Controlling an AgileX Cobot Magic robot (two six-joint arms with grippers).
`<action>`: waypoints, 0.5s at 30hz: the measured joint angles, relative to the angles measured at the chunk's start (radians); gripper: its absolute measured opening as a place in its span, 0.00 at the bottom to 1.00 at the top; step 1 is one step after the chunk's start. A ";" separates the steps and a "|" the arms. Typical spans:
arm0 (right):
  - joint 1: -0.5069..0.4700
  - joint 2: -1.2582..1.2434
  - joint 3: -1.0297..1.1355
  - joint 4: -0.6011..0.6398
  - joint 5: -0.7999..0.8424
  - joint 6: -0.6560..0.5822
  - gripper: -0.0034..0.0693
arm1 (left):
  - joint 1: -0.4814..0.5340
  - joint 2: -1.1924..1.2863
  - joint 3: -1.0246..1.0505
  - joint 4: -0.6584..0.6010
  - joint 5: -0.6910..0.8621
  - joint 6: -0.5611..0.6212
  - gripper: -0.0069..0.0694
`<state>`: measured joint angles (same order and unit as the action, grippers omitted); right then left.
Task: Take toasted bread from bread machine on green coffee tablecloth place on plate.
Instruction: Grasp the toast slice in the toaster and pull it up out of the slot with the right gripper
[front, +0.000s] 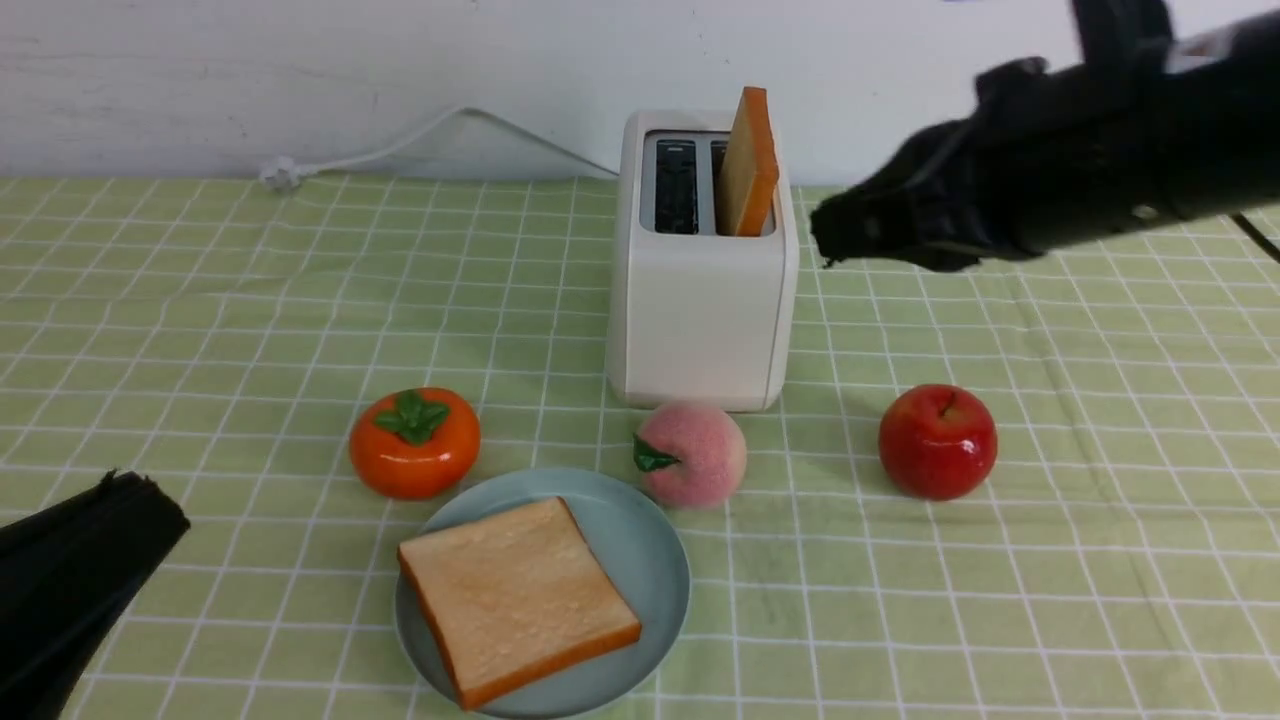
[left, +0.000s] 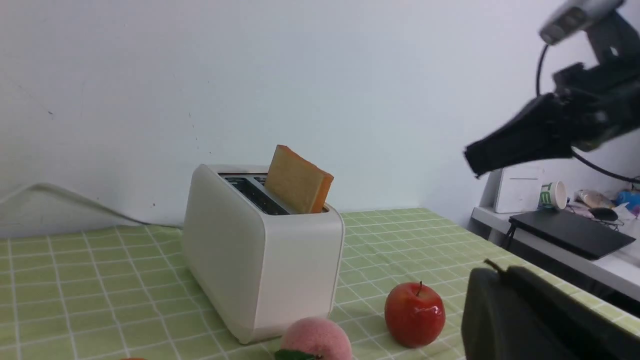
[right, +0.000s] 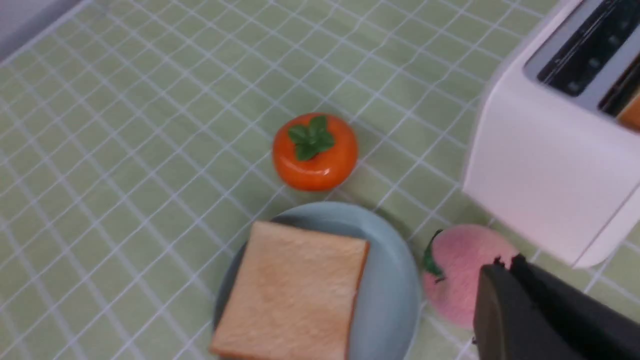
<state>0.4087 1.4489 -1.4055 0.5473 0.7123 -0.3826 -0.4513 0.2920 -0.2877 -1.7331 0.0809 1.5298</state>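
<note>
Left gripper: the black left gripper (front: 140, 500) is seen lowest and nearest, at 9 o'clock of the plate and well apart from it; its fingers are pressed together and nothing is held.
Cloth: a light green coffee tablecloth (front: 200, 300) with thin white grid lines is spread under everything.
Plate: a round, shallow, pale blue plate (front: 650, 560) is set at the near middle.
Flat slice: a square, pale golden slice of toasted bread (front: 515, 595) with orange-brown crust is laid flat on the plate.
Persimmon: a glossy orange persimmon (front: 414, 445) with a green leaf cap is placed at 11 o'clock of the plate, just beside its rim.
Peach: a fuzzy pink peach (front: 692, 455) is placed at 1 o'clock of the plate, between plate and toaster.
Apple: a shiny red apple (front: 938, 440) is seen at 2 o'clock, well apart.
Bread machine: a cream-white boxy bread machine (front: 700, 310) is stood at 1 o'clock, behind the peach.
Standing slice: a second toast slice (front: 750, 165) is lodged in the slot on the robot's right, slightly tilted, its upper part raised clear.
Right gripper: the black right gripper (front: 825, 235) is held in the air at 3 o'clock of the bread machine, near but apart; its fingers are closed together, empty.
Cord: a white cord (front: 400, 150) is trailed towards 10 o'clock along the wall.
</note>
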 joint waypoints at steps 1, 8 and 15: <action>0.001 0.043 -0.035 -0.050 -0.025 0.045 0.09 | 0.000 0.000 0.000 0.000 -0.002 0.014 0.07; -0.022 0.263 -0.195 -0.247 -0.203 0.251 0.36 | 0.000 0.000 0.000 0.000 -0.009 0.047 0.07; -0.029 0.454 -0.303 -0.275 -0.309 0.325 0.80 | 0.000 0.000 0.000 0.000 -0.010 0.050 0.07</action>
<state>0.3802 1.9033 -1.7088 0.2721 0.4035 -0.0577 -0.4513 0.2920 -0.2877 -1.7331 0.0705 1.5795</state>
